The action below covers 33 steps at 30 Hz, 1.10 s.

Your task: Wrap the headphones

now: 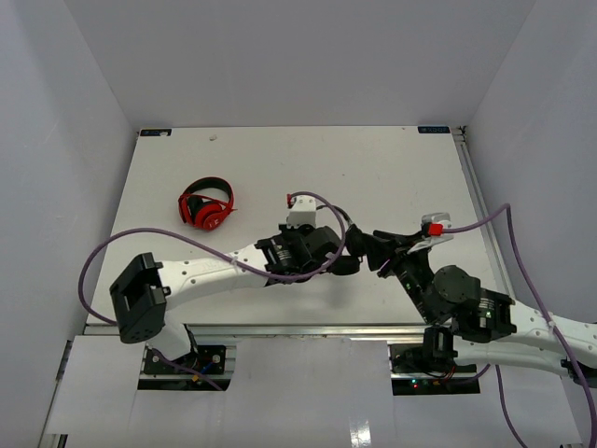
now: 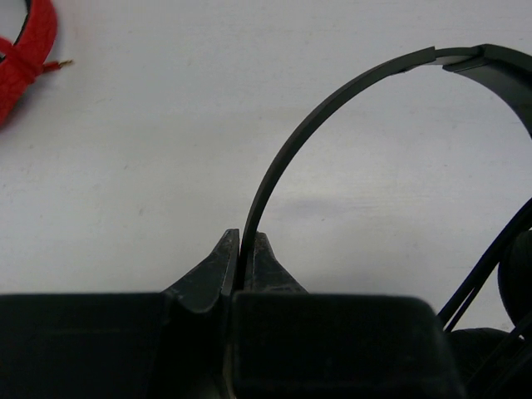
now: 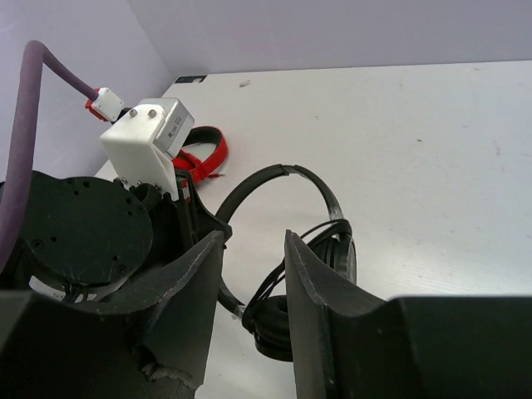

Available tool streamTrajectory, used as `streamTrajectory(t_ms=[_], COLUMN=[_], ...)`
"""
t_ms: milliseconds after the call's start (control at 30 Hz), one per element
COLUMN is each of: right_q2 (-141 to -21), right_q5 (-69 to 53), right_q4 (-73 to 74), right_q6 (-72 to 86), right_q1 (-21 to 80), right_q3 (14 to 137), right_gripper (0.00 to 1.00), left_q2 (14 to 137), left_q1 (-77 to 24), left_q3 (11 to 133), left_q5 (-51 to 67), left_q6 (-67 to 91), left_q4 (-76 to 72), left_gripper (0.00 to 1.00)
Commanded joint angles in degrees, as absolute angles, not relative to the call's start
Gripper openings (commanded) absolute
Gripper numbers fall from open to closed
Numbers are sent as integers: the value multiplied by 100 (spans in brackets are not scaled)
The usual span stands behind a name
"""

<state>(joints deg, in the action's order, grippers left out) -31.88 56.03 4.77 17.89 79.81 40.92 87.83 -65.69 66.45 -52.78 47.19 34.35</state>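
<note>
Two grippers at the small black headphones, held up off the table between the arms.
Left gripper is pinched tight on the thin headband, a springy strip that looks light but likely to twist; right gripper stands partly open, holding nothing, just by the earcups. The limp, thin cable probably slips easily: pinch it near an earcup.
</note>
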Motion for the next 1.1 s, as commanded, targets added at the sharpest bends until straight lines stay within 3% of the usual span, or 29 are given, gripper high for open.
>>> streamTrajectory(t_ms=[0,233,600,1067], right_q2=[-2692,-1756,-1351,-1538], right_q5=[6625,6988,7233,7217], right_q4=[527,518,574,580], right_q6=[1995,2075,2145,2127], right_q1=[7998,7998,7998,7998], right_q3=[3737,3222,3003,3006], right_gripper=[42,41,42,42], left_q2=[9313,10545,12091,12687], left_q1=[-6488,-6264,-5941,-5553], left_q3=[7328,8231,9658,9845], left_q5=[-5126,-4246,-3498,-3205], left_q6=[3425,2567,2361,2594], left_q4=[2019,1247,1110,1099], left_gripper=[0,0,0,0])
